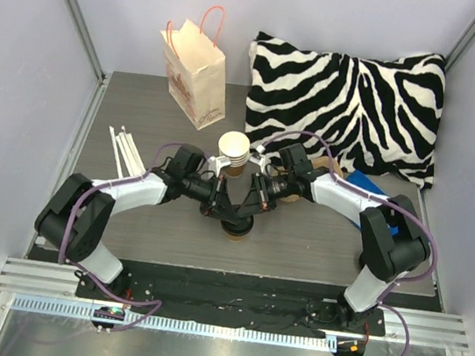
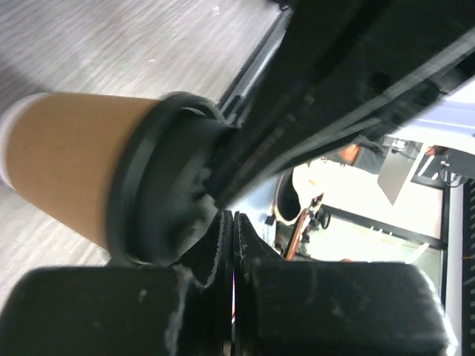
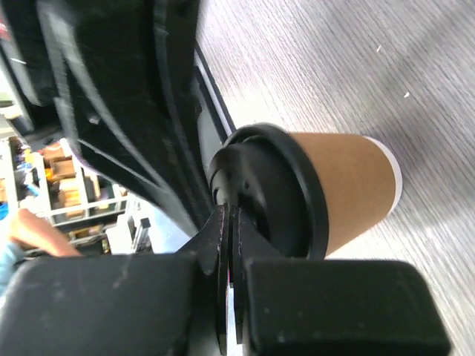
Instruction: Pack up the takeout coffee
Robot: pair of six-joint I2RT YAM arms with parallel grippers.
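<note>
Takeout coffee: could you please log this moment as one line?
takeout coffee: upright | left pincer: shut, at lid | right pincer: shut, at lid

Grey table (image 1: pixel 326 244), takeout coffee (image 1: pixel 234 234), bag (image 1: pixel 197 70), pillow (image 1: pixel 345 105), straws (image 1: pixel 124 151)

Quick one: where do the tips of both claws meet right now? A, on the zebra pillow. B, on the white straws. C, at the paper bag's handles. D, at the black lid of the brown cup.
D: both wrist views show the left claw and the right claw, each closed, with their tips at the black lid of the brown cup.
</note>
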